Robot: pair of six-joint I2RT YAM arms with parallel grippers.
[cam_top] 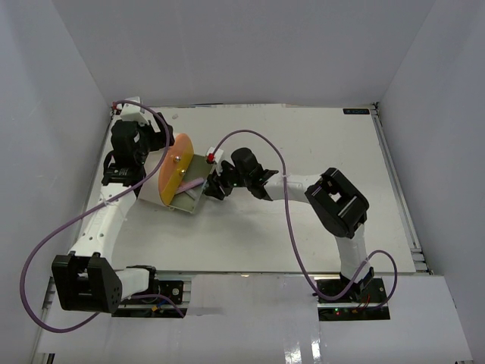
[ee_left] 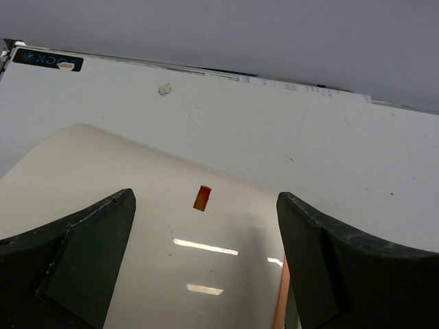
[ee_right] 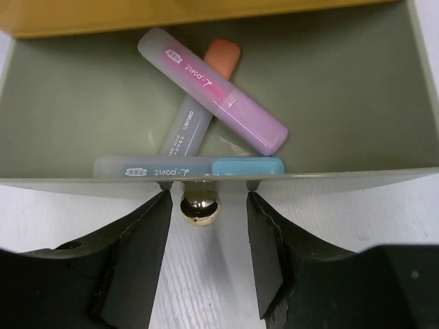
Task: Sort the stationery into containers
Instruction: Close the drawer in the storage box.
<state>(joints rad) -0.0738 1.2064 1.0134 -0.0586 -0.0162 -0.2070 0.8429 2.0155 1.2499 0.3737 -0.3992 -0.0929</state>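
The container (cam_top: 176,171), a cream cylinder with an orange round face, lies on the table. One grey-green drawer (ee_right: 357,103) is pulled out toward my right gripper. In it lie a pink-purple highlighter (ee_right: 212,92), a grey one with an orange cap (ee_right: 223,55) and a blue-capped one (ee_right: 188,166). My right gripper (ee_right: 207,205) is open, its jaws on either side of the drawer's brass knob (ee_right: 199,208) without touching it. My left gripper (ee_left: 206,226) is open wide over the cylinder's cream back (ee_left: 171,260). No other stationery shows.
A small red-and-white cable fitting sits on the right wrist, beside the drawer. Grey walls close in the white table (cam_top: 318,144) on three sides. The right arm's purple cable (cam_top: 292,220) loops across the middle.
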